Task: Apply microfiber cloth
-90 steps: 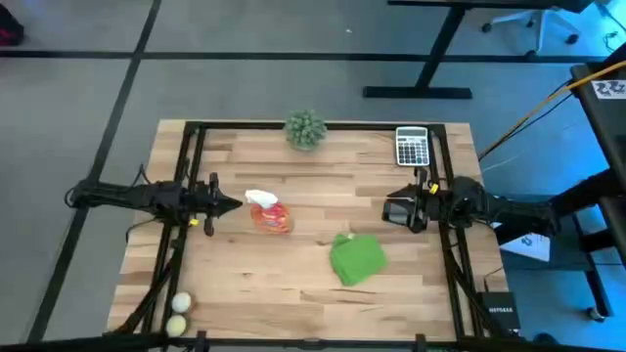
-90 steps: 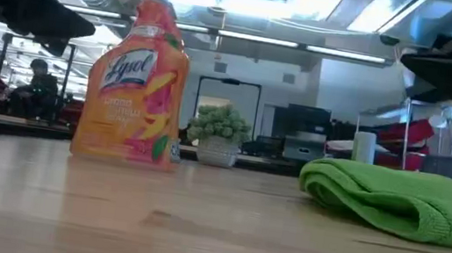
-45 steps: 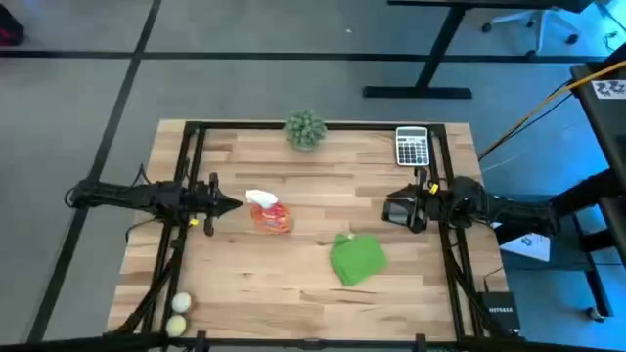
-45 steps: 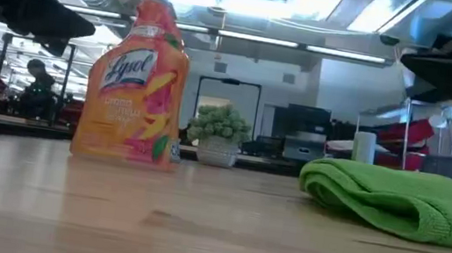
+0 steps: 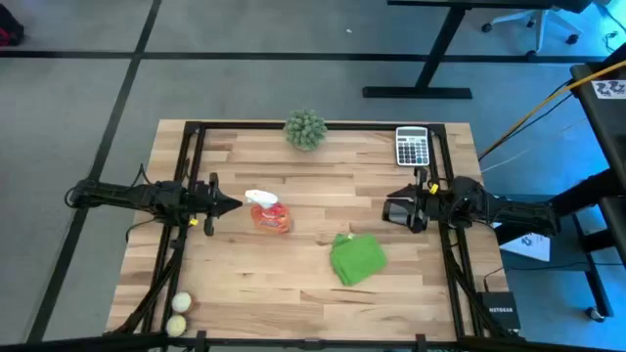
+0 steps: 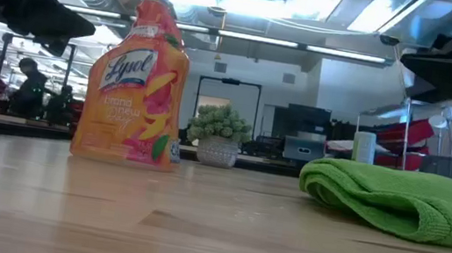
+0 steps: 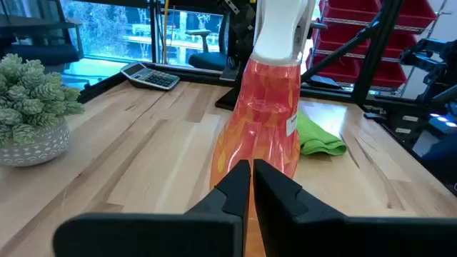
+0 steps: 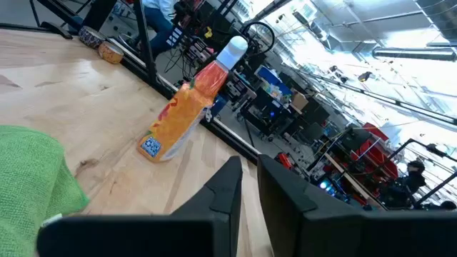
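My left gripper [image 5: 233,204] hangs above the table's left side, fingers together, pointing at the orange Lysol spray bottle [image 5: 269,212] just to its right. My right gripper [image 5: 394,209] hangs at the right side, fingers nearly together. The green microfiber cloth [image 5: 356,259] lies folded on the wooden table [image 5: 284,284], right of centre, nearer than both grippers, untouched.

Bright, even overhead light, ceiling strip lights [image 6: 252,6] glaring in low view, faint shadows, soft background blur
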Controlling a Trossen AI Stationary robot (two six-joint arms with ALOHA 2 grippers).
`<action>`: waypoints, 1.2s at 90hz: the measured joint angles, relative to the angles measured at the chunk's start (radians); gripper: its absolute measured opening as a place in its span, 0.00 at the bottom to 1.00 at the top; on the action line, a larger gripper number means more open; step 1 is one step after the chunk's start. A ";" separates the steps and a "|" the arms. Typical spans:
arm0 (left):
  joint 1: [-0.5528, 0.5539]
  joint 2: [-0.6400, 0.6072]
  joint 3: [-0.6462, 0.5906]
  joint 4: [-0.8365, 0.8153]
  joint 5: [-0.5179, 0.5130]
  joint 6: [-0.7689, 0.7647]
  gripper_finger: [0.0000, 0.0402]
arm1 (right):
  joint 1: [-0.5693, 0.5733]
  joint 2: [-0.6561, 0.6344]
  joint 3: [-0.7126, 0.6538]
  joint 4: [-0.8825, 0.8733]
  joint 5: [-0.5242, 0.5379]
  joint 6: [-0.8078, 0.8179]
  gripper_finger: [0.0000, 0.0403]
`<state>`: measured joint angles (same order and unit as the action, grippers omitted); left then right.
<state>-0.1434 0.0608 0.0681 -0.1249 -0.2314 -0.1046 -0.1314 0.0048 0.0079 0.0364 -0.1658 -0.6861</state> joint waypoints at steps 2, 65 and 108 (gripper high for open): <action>0.000 0.000 0.000 0.000 0.000 0.000 0.00 | 0.000 0.000 0.000 0.000 0.000 0.000 0.08; 0.000 0.000 0.000 0.000 0.000 0.000 0.00 | 0.000 0.000 0.000 -0.001 0.050 -0.002 0.08; 0.000 0.000 0.000 0.000 0.000 0.000 0.00 | 0.000 0.000 0.000 -0.019 0.194 -0.043 0.08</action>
<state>-0.1436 0.0608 0.0681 -0.1249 -0.2317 -0.1043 -0.1314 0.0044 0.0082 0.0174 0.0287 -0.7291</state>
